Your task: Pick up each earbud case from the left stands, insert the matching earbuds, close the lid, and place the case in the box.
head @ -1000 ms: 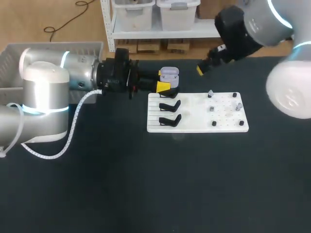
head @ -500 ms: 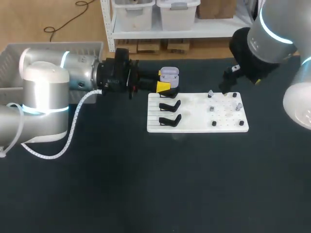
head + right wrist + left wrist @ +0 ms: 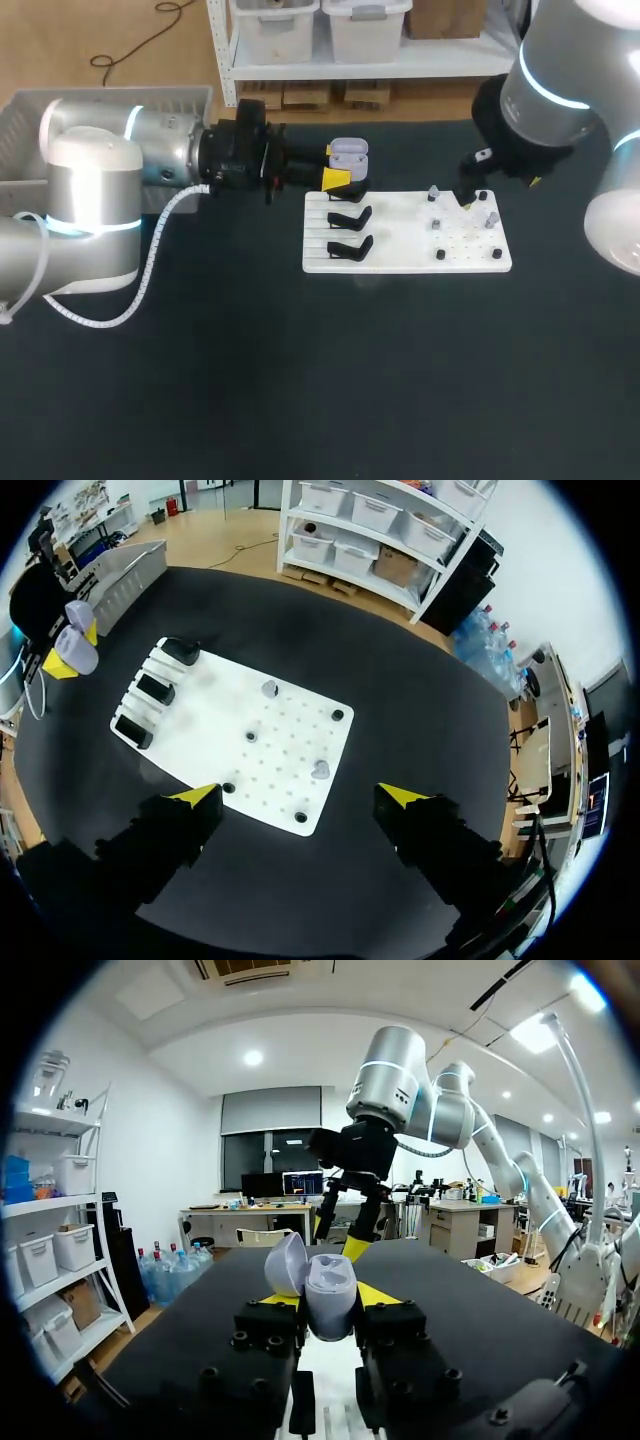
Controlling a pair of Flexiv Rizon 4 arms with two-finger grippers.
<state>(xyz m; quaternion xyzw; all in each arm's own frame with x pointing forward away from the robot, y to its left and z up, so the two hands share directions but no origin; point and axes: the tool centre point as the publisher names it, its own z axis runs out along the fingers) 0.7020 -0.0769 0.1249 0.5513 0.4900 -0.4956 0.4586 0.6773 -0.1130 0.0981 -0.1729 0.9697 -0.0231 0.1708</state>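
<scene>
The left fingers pinch the earbud case from both sides, and its lid stands hinged open. Just ahead of them the white board lies on the dark desk, with the black stands at the end nearest those fingers. Farther along, over the board's other end, the right fingers hang spread wide apart. Just ahead of them a small grey earbud sits on the board, and a second earbud sits farther ahead. Beyond that are the stands, and the held case is farthest from the right fingers.
</scene>
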